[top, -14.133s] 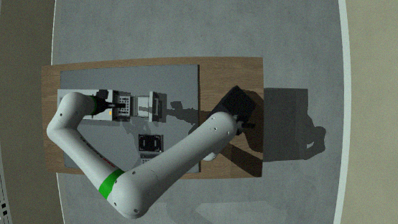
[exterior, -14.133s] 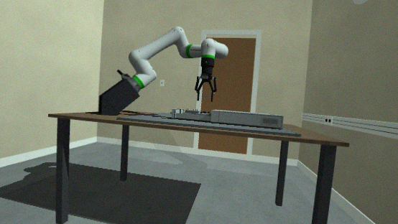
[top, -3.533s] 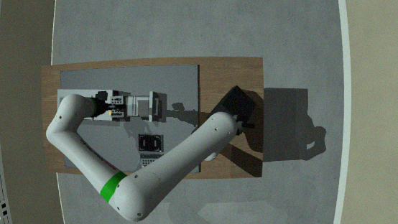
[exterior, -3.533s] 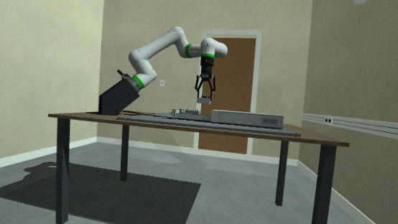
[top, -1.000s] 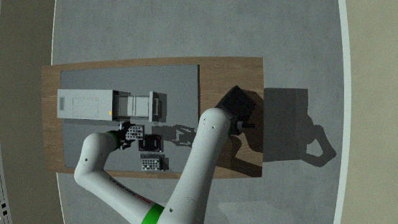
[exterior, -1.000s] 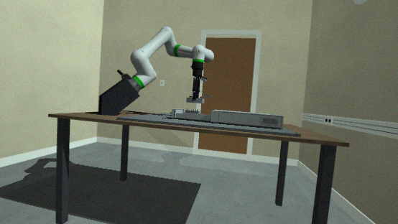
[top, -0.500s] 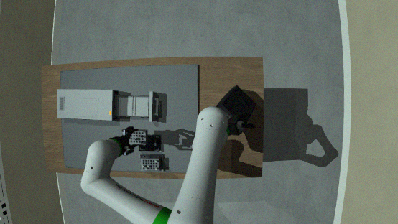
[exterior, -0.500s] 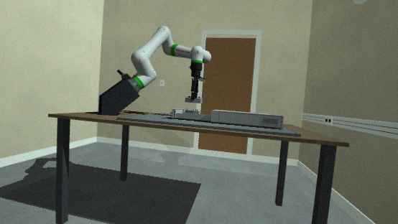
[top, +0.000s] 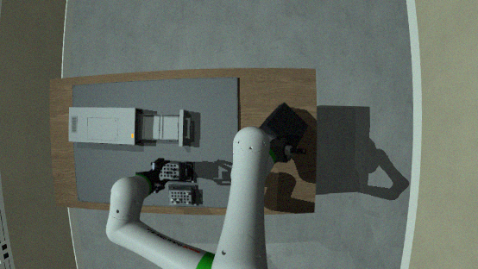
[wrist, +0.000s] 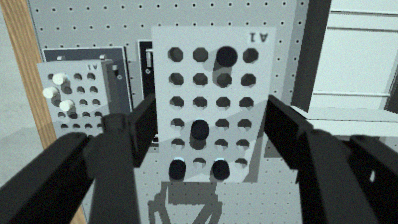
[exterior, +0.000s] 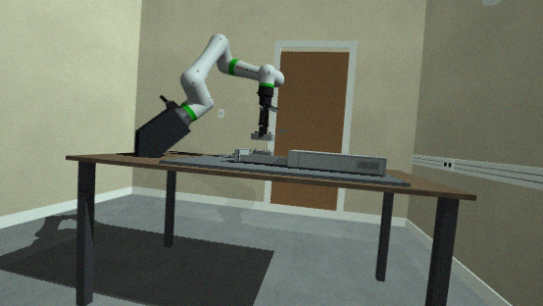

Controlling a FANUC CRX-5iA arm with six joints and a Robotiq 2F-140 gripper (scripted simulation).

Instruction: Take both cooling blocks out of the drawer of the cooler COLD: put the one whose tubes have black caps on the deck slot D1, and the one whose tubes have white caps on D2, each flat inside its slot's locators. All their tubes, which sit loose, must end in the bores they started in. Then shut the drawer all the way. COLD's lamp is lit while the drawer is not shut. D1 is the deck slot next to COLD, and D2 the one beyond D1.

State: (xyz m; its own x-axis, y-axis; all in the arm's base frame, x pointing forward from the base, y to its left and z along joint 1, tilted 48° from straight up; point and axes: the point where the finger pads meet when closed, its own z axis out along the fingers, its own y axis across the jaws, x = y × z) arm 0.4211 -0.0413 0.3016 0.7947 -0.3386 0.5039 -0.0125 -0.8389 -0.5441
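My gripper is shut on the cooling block with black-capped tubes, gripping it by its two long sides. Several black caps stand in its bores. In the side view the block hangs level, a little above the deck, under the gripper. From above, the held block is over the deck slot D1, beside COLD. The block with white-capped tubes lies flat in slot D2; it also shows in the wrist view with three white caps. COLD's drawer stands pulled out and looks empty. COLD's lamp is lit orange.
The grey perforated deck plate covers the left part of the wooden table. The arm's dark base sits on the table's right part. The white arm links cross the table's near edge.
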